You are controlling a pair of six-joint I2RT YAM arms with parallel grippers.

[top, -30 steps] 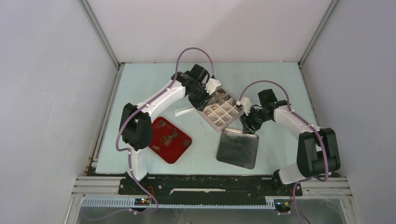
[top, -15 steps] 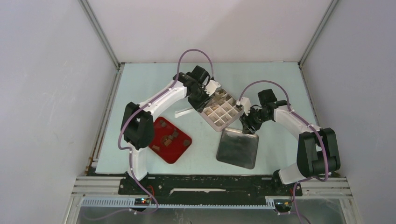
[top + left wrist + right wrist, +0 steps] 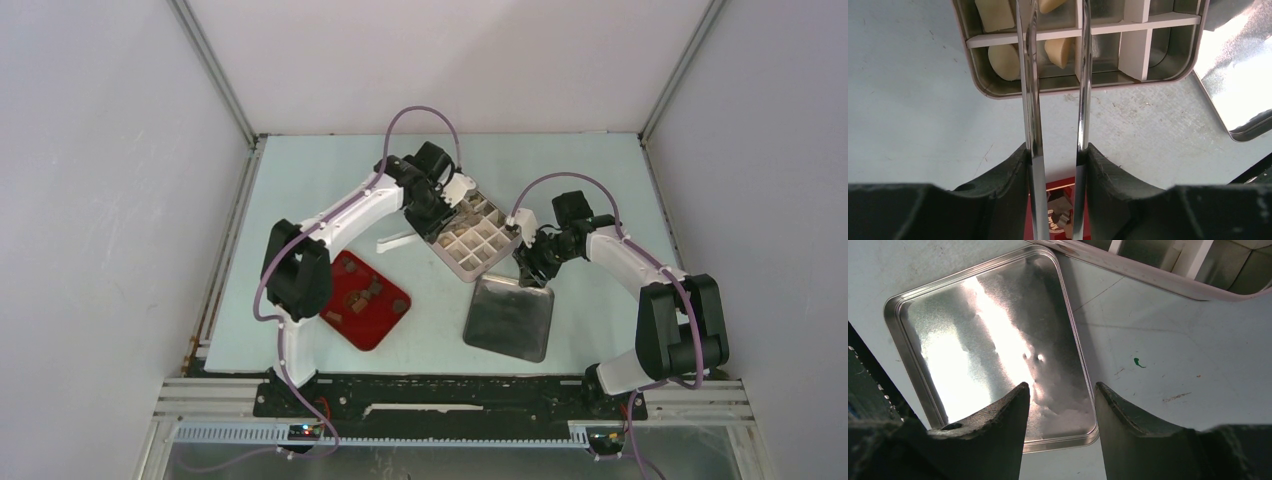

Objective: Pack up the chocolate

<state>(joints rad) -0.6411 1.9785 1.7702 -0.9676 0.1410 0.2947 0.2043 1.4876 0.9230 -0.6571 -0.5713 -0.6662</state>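
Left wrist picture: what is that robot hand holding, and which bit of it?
The left gripper holds the metal tongs, pinching both arms from outside, partway along. The right gripper holds nothing.

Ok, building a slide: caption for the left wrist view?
Left hand grips metal tongs reaching over a divided tin holding cream-white chocolate pieces.
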